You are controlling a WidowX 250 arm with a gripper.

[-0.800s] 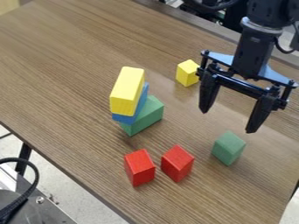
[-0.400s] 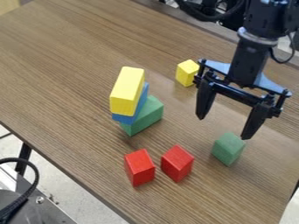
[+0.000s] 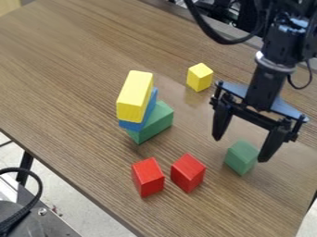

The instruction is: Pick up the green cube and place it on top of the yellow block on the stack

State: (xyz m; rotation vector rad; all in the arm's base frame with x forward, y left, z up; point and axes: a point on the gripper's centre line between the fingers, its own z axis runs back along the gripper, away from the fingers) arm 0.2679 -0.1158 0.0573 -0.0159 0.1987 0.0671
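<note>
The black two-finger gripper [image 3: 241, 149] is suspended from the black robot arm [image 3: 270, 78], at the right of the camera view. Its fingers are spread wide, and nothing is held between them. The nearest object is the small green block [image 3: 240, 159], which is located on the table just below the fingertips as seen. In the view, the block is framed by the gap: one fingertip is placed above and to its left, while the other overlaps its right edge. The remaining height between fingertips and block cannot be determined from this angle. The block is nearly as wide as it is long, so no distinct long axis can be identified; its vertical edges are turned toward the camera.

Two red blocks [image 3: 148, 178] are set side by side, slightly apart, to the left of the green one. Farther left, a stack is formed by a large green block [image 3: 159, 121], a blue block [image 3: 150, 110] and a long yellow block [image 3: 134, 97] at the top. A small yellow block [image 3: 199, 77] is positioned behind. All are supported by the wood-grain table [image 3: 68, 78]; beyond its near edge, a pale floor [image 3: 86, 206] and a black cable [image 3: 39, 185] are seen
</note>
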